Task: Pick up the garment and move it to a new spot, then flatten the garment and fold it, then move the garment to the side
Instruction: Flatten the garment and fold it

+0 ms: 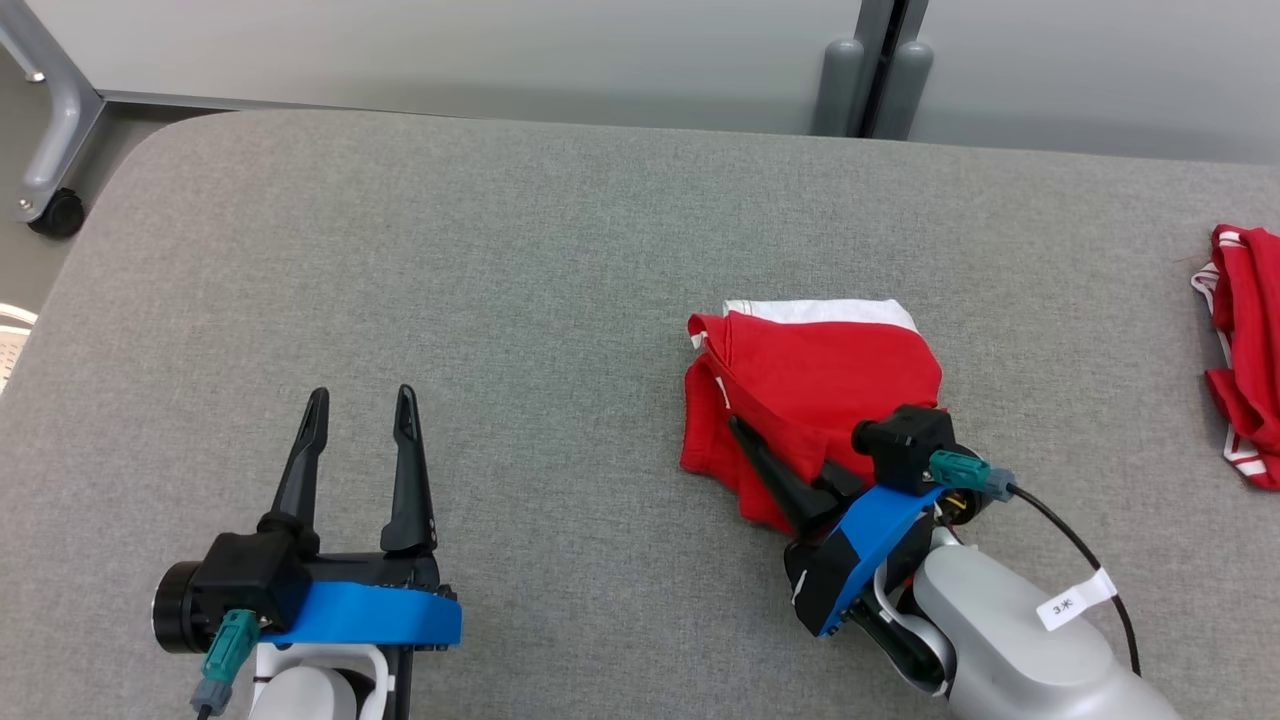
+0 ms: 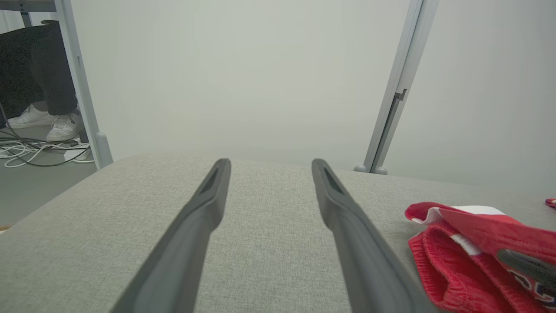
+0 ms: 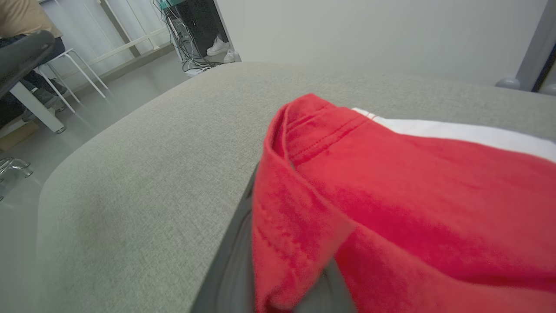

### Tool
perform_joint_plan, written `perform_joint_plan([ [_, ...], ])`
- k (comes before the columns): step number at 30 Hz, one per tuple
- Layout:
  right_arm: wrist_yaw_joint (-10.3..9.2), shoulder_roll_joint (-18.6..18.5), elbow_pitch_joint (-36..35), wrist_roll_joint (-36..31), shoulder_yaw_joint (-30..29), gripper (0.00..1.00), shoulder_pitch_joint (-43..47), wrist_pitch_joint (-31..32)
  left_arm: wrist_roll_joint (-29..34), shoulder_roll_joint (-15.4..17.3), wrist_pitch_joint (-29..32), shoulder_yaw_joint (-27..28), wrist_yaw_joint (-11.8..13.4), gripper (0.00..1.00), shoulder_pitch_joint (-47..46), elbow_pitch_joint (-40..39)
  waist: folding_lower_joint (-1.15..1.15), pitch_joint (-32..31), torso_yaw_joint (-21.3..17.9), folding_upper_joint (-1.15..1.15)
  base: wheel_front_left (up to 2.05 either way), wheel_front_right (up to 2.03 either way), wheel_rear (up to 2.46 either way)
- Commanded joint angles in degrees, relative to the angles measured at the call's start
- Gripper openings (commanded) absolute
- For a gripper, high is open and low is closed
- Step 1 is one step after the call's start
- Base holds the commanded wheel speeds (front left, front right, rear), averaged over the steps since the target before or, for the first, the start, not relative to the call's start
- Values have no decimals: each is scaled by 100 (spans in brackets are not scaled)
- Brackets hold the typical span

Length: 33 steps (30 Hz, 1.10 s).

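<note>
Grey table (image 1: 500, 250). The garment (image 1: 830, 370), red with a white band, lies bunched right of centre.

Right gripper (image 1: 765, 455) is low at the garment's near edge. Its jaws are pressed together, pinching a fold of the red cloth. One finger lies on top of the cloth and the other is tucked under it.

Left gripper (image 1: 362, 400) is at the lower left over bare table, well apart from the garment, jaws spread.

A second red cloth (image 1: 1245, 350) lies at the table's right edge, apart from the garment.

Left wrist view: a person's white shoes (image 2: 47, 121) stand on the floor beyond the table, among cables (image 2: 26, 152).
</note>
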Motion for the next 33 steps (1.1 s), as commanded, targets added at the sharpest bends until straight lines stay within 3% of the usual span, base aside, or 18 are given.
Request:
perform_joint_plan([
  [1,3,31,-14,-88,16,45,41,-15,-15,-2,-26,-5,26,100,-79,0,0,14,-10,-1,0,0,0],
  [2,3,41,-4,-107,23,100,70,-15,-17,-2,-26,-7,29,100,-91,3,0,21,-18,-1,0,0,0],
  [10,2,-233,-710,-444,-369,100,413,-16,-8,-2,-26,-15,47,100,-129,18,0,-13,-128,-1,0,0,0],
  [19,3,-551,-1793,-767,-1732,100,1238,-16,75,-2,-25,72,20,100,-29,-5,0,-123,-353,-1,0,0,0],
  [26,3,-380,-2299,-1113,-2963,100,1907,-16,218,-1,-26,165,10,100,13,26,0,-227,-622,-1,0,0,0],
  [33,3,-105,-2590,-1485,-3701,100,2479,-16,416,-2,-26,319,48,100,87,134,0,-358,-927,-1,0,0,0],
])
